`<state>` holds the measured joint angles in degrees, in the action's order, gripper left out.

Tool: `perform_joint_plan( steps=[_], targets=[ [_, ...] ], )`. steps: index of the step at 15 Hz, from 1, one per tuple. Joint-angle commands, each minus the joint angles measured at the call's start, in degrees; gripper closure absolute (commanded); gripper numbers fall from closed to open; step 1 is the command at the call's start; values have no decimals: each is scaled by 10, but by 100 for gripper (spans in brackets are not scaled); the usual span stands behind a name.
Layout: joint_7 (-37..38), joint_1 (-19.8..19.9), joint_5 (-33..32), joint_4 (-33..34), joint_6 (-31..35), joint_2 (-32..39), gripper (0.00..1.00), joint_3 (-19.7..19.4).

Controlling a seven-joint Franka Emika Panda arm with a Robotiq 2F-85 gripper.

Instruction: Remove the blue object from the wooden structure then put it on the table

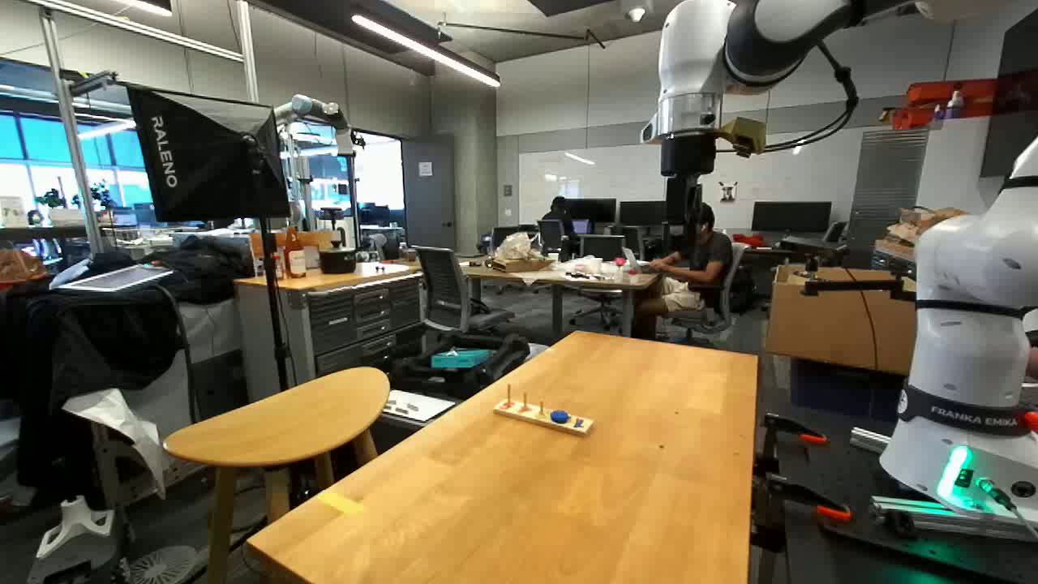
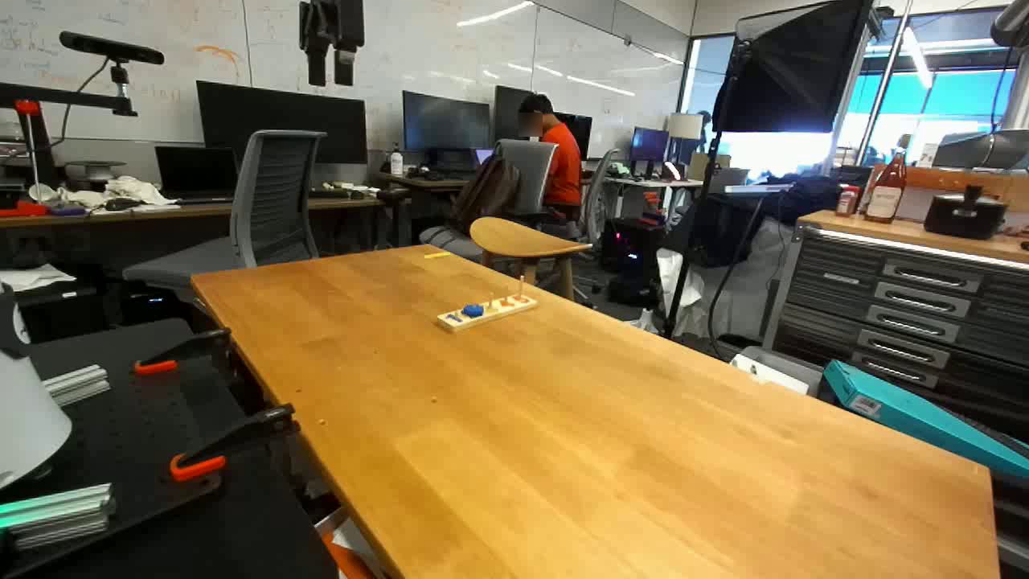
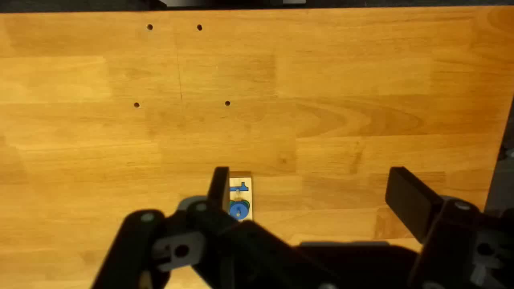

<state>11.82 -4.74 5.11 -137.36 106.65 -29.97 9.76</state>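
Two orange-tipped clamps point(image 2: 201, 467) and a stool point(image 1: 284, 418) flank the worktop point(image 1: 632, 495); the blue disc point(image 1: 559, 417) sits around a peg point(image 3: 238, 213) on the wooden strip point(image 3: 246, 195), which the wide-spread hand point(image 3: 313, 196) partly hides in the wrist view.

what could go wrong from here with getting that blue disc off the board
In the wrist view the blue disc shows off-centre in the open gripper, so lowering straight down might strike the board.
A peg shows through the disc, so pulling sideways could drag or tip the board.
In an exterior view more pegs stand along the board; the gripper could knock them.
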Motion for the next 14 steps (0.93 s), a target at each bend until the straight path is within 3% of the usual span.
perform_joint_plan(
  steps=[1, 5, 7, 14],
  targets=[
    [1, -3, -2, 3, -1, 0, 0, -3],
    [1, -3, -2, 7, -1, -1, 0, -3],
    [4, 0, -28, -1, 36, 18, 0, 10],
    [32, 27, -128, 87, 223, 262, 0, 5]
  ],
)
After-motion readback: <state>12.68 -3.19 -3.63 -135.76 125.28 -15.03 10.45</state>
